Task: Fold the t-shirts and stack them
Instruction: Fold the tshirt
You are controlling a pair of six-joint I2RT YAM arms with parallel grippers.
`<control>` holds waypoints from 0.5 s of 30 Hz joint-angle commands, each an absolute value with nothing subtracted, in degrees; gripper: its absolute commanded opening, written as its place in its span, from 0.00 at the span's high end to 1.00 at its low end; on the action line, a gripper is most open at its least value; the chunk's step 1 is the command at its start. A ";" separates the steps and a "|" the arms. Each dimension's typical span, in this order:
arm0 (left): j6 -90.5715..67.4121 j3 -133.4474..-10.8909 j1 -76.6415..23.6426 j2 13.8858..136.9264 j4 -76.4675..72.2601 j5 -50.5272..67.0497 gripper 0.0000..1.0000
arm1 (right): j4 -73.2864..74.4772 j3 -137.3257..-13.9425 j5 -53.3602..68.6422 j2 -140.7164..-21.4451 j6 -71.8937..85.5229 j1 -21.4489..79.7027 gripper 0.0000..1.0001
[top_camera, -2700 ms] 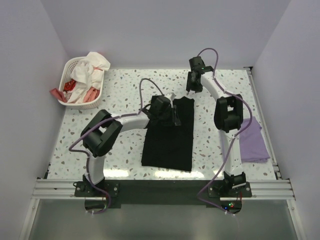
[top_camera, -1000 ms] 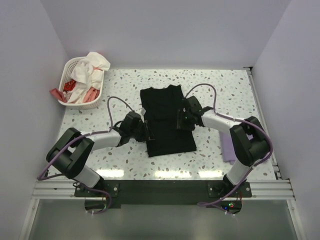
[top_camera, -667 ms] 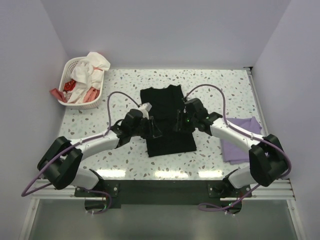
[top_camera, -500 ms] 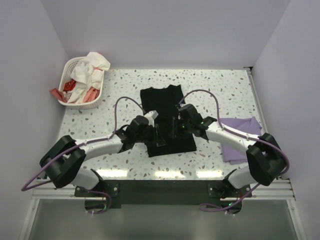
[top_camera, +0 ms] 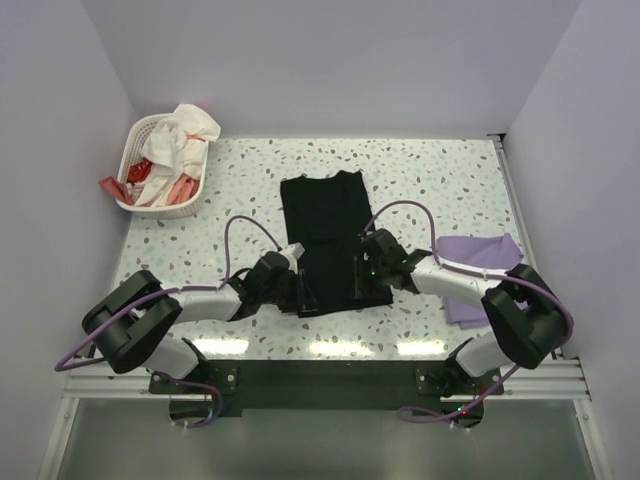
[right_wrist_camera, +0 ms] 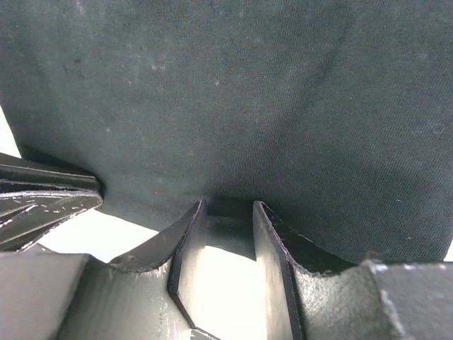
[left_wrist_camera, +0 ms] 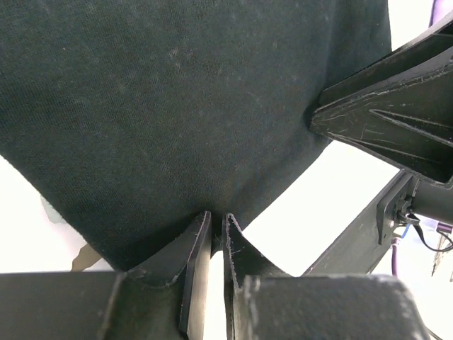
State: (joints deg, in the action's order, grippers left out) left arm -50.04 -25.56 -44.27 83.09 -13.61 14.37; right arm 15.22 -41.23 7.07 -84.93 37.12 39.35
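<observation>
Top view: left gripper point(top_camera: 303, 290) and right gripper point(top_camera: 362, 275) sit on the black tee's point(top_camera: 322, 215) near hem. Black on black, so the fingertips are unreadable. Both wrist views: the tee runs off the top edge. Its hem vanishes into the left gripper's slit, pinched bit hidden. Right of the tee, the lavender tee point(top_camera: 488, 250) is part-covered by the right arm point(top_camera: 455, 282). Far left of the tee, the basket point(top_camera: 130, 155) contents are too small to sort.

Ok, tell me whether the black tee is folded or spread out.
Folded, at least lengthwise: the black tee lies as a long narrow strip, no sleeves sticking out at the sides.
</observation>
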 commanded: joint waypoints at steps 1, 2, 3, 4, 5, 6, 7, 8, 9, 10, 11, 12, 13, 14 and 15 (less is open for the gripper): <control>-49.92 -23.73 -44.47 83.32 -12.22 13.80 0.83 | 16.17 -39.82 4.58 -82.89 37.27 39.55 0.64; -49.92 -23.64 -44.56 82.54 -12.04 13.36 0.83 | 16.78 -39.81 3.96 -82.18 37.18 39.55 0.64; -49.92 -23.64 -44.47 82.18 -11.61 13.10 0.83 | 18.27 -39.90 3.17 -80.70 37.09 39.38 0.63; -49.75 -23.64 -44.39 81.92 -10.73 12.92 0.83 | 19.06 -39.90 1.77 -80.07 36.92 39.38 0.63; -49.57 -23.64 -44.38 81.39 -10.29 12.48 0.82 | 19.86 -39.82 1.32 -79.29 36.74 39.29 0.63; -49.57 -23.64 -44.38 81.13 -9.67 12.31 0.82 | 20.82 -39.73 0.97 -78.06 36.74 39.29 0.63; -49.57 -23.56 -44.38 80.95 -9.41 12.22 0.82 | 21.27 -39.47 0.71 -77.35 36.83 39.20 0.62; -49.48 -23.47 -44.38 80.60 -9.32 12.13 0.82 | 21.70 -39.03 0.53 -76.82 36.91 39.03 0.62; -49.48 -23.12 -44.47 80.33 -9.14 11.95 0.82 | 22.32 -38.76 0.35 -75.60 37.09 39.02 0.62; -49.57 -23.03 -44.39 79.98 -9.05 11.87 0.82 | 22.59 -38.15 0.09 -75.06 37.18 39.02 0.62; -49.57 -22.94 -44.38 79.81 -8.88 11.87 0.82 | 23.11 -37.88 -0.70 -74.62 37.44 38.76 0.62; -49.57 -22.68 -44.47 79.72 -8.88 11.87 0.82 | 23.29 -37.53 -1.05 -74.01 37.44 38.67 0.62; -49.74 -22.59 -44.39 79.28 -8.88 11.87 0.82 | 23.55 -37.01 -1.23 -73.83 37.44 38.58 0.62; -49.75 -22.41 -44.47 79.10 -8.88 11.87 0.82 | 23.82 -36.74 -1.58 -73.65 37.53 38.50 0.62; -49.75 -22.24 -44.47 78.93 -8.88 11.95 0.82 | 23.82 -36.30 -1.67 -73.65 37.62 38.50 0.62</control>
State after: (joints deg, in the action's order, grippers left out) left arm -50.15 -23.73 -44.27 79.94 -12.12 13.23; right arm 21.65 -37.58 0.95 -74.85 37.12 38.83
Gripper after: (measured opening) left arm 0.180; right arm 0.383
